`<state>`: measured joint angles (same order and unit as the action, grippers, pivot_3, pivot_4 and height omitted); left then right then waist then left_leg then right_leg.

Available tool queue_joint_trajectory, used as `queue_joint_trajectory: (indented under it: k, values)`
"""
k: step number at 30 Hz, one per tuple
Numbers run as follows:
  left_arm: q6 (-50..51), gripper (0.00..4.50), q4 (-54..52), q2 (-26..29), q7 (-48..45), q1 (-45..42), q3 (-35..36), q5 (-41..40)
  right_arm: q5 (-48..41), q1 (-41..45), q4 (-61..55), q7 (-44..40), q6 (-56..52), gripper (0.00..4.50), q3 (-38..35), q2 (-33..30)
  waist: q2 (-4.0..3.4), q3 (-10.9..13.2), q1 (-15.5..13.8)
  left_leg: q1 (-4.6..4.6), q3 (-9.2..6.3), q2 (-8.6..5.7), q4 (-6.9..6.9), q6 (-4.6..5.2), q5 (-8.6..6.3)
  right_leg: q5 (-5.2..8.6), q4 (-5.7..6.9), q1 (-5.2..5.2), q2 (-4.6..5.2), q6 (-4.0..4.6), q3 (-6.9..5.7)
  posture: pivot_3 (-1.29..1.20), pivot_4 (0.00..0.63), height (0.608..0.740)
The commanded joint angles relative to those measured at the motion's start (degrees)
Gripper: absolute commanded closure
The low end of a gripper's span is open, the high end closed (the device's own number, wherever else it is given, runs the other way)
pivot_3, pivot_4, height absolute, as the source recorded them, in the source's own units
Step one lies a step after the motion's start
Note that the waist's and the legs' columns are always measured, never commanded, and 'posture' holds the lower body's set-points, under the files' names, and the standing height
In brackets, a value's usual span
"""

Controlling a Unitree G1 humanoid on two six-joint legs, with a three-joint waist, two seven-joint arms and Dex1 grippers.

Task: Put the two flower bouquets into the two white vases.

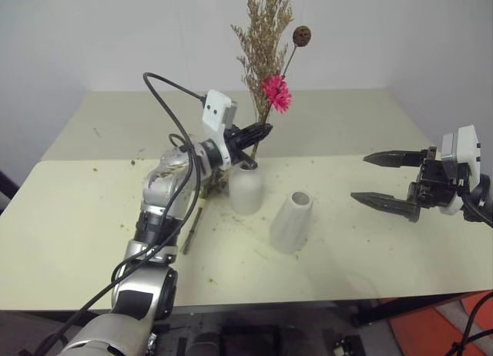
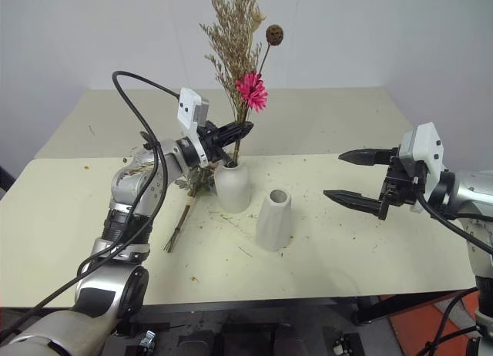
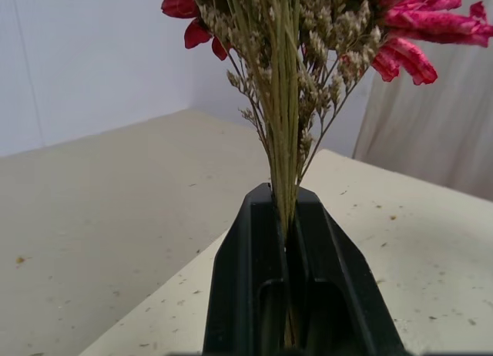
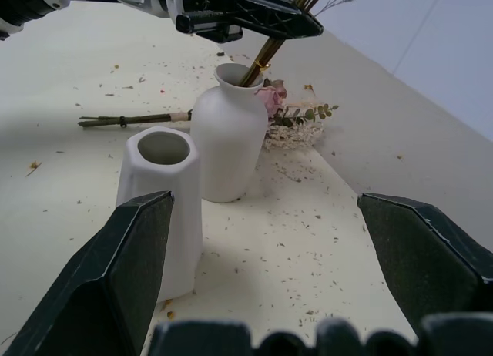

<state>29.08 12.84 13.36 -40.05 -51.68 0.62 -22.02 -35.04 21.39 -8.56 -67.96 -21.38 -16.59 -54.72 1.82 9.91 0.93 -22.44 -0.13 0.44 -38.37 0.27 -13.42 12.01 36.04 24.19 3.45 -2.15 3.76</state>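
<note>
My left gripper (image 1: 260, 132) is shut on the stems of the slim bouquet (image 1: 262, 40), a bunch of dried tan sprigs with a bright pink flower (image 1: 276, 92). The bunch stands upright, and its stem ends reach into the neck of the round-bellied white vase (image 1: 246, 190). Just right of it the tapered white vase (image 1: 293, 221) stands with nothing in it. The fuller bouquet (image 4: 296, 125), pale roses and grey-green leaves, lies on the table just left of the round vase, with its stems (image 2: 179, 221) pointing toward me. My right gripper (image 1: 360, 176) hovers open right of the vases.
The pale table (image 1: 385, 248) is littered with dried flower crumbs around the vases. A black cable (image 1: 166, 102) loops over my left arm. Beyond the table's front right edge an orange-red object (image 1: 431, 333) sits on the floor.
</note>
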Motion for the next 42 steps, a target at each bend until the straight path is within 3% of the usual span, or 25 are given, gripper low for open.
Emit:
queue_joint_trajectory:
  k: [1,6,11,12,17,21,27,35,38,42]
  values:
    - [2.5,3.43,-3.2,1.7,-0.7,0.7,-1.3,0.2,-0.7,0.1,-1.5,0.5,0.6,0.0,-1.7,0.0,0.0,0.0,0.1,0.0,0.0,0.0,0.0,0.0,0.0,0.0,0.0,0.01,0.0,0.0,0.0,0.0,0.15,0.74]
    - [6.4,1.76,-11.7,4.6,0.1,5.5,0.6,-2.0,-0.5,-0.1,-1.3,0.5,1.0,0.0,-1.5,0.1,0.0,0.0,0.1,0.0,0.0,0.02,0.0,0.0,0.0,0.0,0.01,0.02,-0.01,0.0,0.01,0.0,0.15,0.74]
    - [18.6,0.15,-25.8,9.9,4.8,13.8,5.5,-6.7,-0.3,-0.4,-1.3,0.4,1.3,0.0,-1.4,0.3,0.0,0.0,0.3,0.03,-0.01,0.09,0.01,0.01,-0.01,0.0,0.04,0.03,-0.02,0.0,0.03,0.0,0.15,0.74]
    - [21.2,0.05,-27.8,10.9,5.9,14.9,6.6,-7.7,-0.3,-0.5,-1.3,0.4,1.4,0.0,-1.5,0.3,0.0,0.0,0.3,0.03,-0.01,0.1,0.01,0.01,-0.01,0.0,0.05,0.02,-0.02,0.0,0.03,0.0,0.15,0.74]
    - [47.6,0.05,-31.6,17.7,14.5,13.8,7.7,-8.2,-0.2,-0.7,-1.1,0.0,1.7,0.0,-1.2,0.5,0.0,0.0,0.1,0.1,0.0,0.11,0.0,0.01,-0.01,0.06,0.05,-0.03,-0.06,-0.09,0.0,0.0,0.15,0.74]
    - [59.6,0.05,-24.0,16.2,20.7,7.4,4.7,-4.1,-0.1,0.4,-0.3,-0.5,2.1,0.0,-0.3,0.8,0.0,0.0,-0.2,0.08,0.0,0.06,-0.02,0.01,-0.01,0.27,0.03,-0.07,-0.04,-0.45,-0.01,0.0,0.15,0.74]
    - [60.9,0.05,-9.8,13.4,23.2,0.4,-3.3,0.1,0.1,2.2,0.5,-2.0,2.8,0.0,0.7,0.8,0.0,0.0,0.0,0.05,0.0,0.04,0.01,0.01,-0.01,0.01,0.03,0.02,-0.04,-0.01,-0.01,0.0,0.15,0.74]
    - [54.9,0.05,-0.1,14.6,21.2,-0.9,-14.7,4.7,-0.5,1.0,-0.9,-2.5,3.0,0.0,-1.0,0.3,-0.02,0.0,0.1,0.17,0.0,0.03,0.04,0.0,0.0,0.01,0.05,-0.07,-0.03,-0.01,0.01,0.0,0.15,0.74]
    - [53.7,0.65,1.8,14.8,19.9,-1.2,-15.2,5.2,-0.6,0.2,-1.3,-2.3,3.1,0.0,-1.7,0.2,-0.05,0.0,0.1,0.22,0.01,0.02,0.04,0.0,0.0,0.03,0.06,-0.12,-0.04,-0.05,0.02,0.0,0.15,0.74]
    - [53.3,1.9,1.6,14.6,20.1,-1.6,-13.6,5.9,-0.7,-0.3,-1.4,-2.5,3.1,0.0,-2.3,0.0,-0.07,0.0,0.1,0.21,0.01,0.02,0.03,0.0,0.0,0.04,0.08,-0.11,-0.04,-0.07,0.02,0.0,0.15,0.74]
